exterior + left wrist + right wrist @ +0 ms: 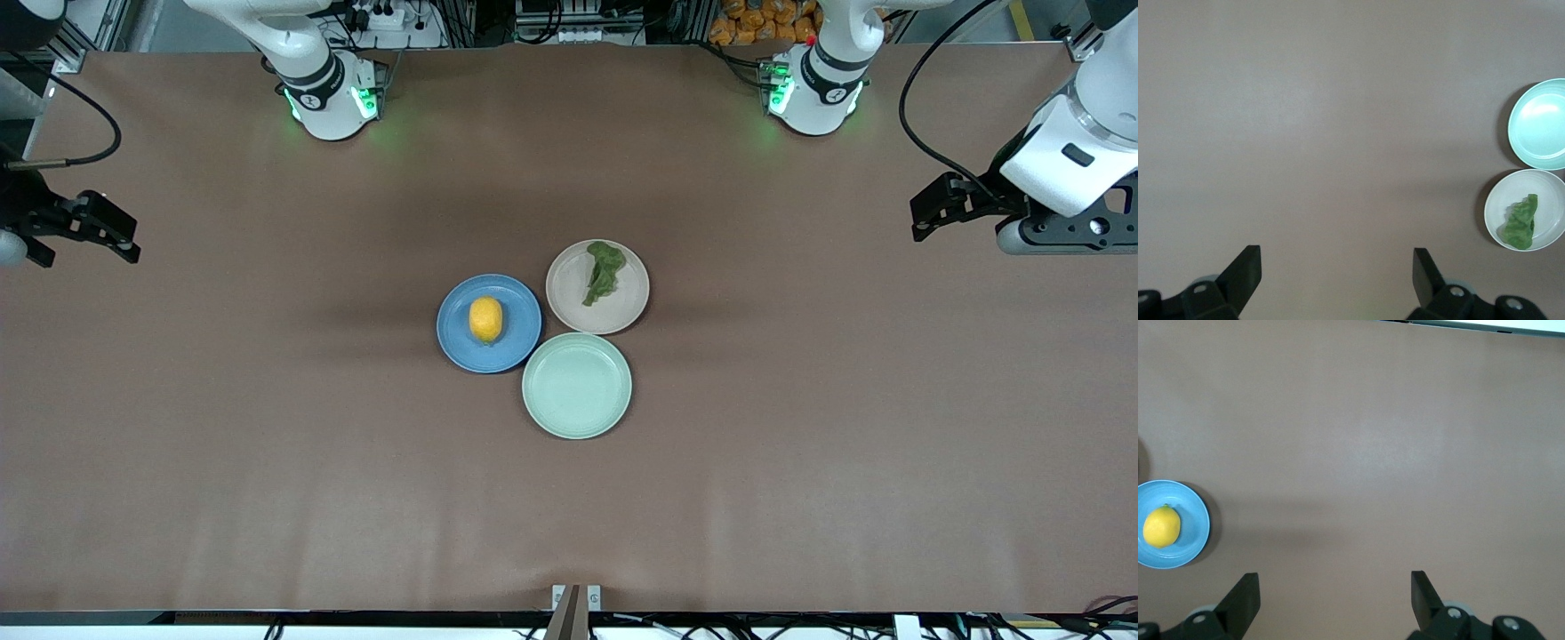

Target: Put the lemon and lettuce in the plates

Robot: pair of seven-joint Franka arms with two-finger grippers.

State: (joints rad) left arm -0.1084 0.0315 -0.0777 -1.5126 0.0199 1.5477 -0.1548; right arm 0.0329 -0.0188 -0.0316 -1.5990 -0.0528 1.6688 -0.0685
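Observation:
The yellow lemon [485, 320] lies in the blue plate [455, 342] at the table's middle; both show in the right wrist view, lemon [1161, 527] in plate [1197, 520]. The dark green lettuce [604, 271] lies in the beige-pink plate [627, 307]; both show in the left wrist view, lettuce [1519, 223] in plate [1551, 200]. My left gripper [926, 213] is open and empty, up over the left arm's end of the table [1337, 267]. My right gripper [111, 233] is open and empty, up over the right arm's end [1335, 590]. The left arm waits; the right arm still moves slowly.
An empty mint-green plate [577, 385] touches the other two plates, nearer the front camera; it also shows in the left wrist view [1540, 124]. The brown table [267, 444] spreads wide around the plates.

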